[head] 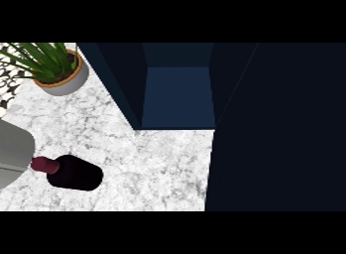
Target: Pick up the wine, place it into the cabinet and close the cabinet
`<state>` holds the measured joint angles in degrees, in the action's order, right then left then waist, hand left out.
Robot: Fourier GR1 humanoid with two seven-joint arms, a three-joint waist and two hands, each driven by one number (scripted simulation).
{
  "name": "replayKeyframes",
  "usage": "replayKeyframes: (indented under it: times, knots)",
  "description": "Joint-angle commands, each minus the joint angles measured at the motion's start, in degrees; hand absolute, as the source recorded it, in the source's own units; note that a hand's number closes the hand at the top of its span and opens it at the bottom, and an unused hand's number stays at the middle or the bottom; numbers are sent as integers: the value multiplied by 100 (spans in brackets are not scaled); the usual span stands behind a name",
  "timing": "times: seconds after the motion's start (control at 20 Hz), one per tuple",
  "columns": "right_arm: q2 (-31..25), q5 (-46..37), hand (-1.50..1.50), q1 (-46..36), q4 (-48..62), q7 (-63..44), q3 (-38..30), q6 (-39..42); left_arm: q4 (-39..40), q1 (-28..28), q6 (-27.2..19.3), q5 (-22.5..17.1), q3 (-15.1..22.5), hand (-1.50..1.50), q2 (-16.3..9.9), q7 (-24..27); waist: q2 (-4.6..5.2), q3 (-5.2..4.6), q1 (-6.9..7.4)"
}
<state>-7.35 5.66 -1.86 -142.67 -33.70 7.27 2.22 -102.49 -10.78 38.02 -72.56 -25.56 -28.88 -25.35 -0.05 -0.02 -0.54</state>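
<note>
The wine bottle [74, 172], dark-bodied with a maroon neck [45, 164], is on the marble counter [153, 163] at the lower left. Its neck end lies right against a grey forearm [3, 151] that comes in from the left edge. No black hand shows on that forearm, and nothing is seen curled round the bottle. The dark blue cabinet [179, 94] stands open at the back centre, with its blue inside floor showing. Its open door [278, 129] fills the right side of the view. The right hand is out of view.
A potted green plant [55, 64] in a grey pot stands at the back left, near the cabinet's left wall. A patterned tile surface [0, 84] shows at the far left. Bare marble lies between the bottle and the cabinet opening.
</note>
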Motion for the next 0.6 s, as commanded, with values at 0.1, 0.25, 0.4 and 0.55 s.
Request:
replayKeyframes:
  times: [0.1, 0.25, 0.4, 0.55]
  knots:
    - [130, 138, -150, 506, -959, -233, 197, -3, 489, 151, 454, 770, 129, -150, 476, 122, -7, 1, 10]
    - [-27, 501, -150, 492, -779, -54, -221, 216, 1008, 101, 1016, 684, 16, -150, 403, 102, -4, 3, 25]
    - [-120, 698, -150, -83, -716, -502, -522, 65, 712, 285, 619, 1696, 288, -150, 1120, 358, -2, 3, 33]
    - [-14, 481, -150, -114, -575, -471, -314, 51, 1671, 966, 1033, 2584, 68, -150, 1306, 906, 6, -1, 2]
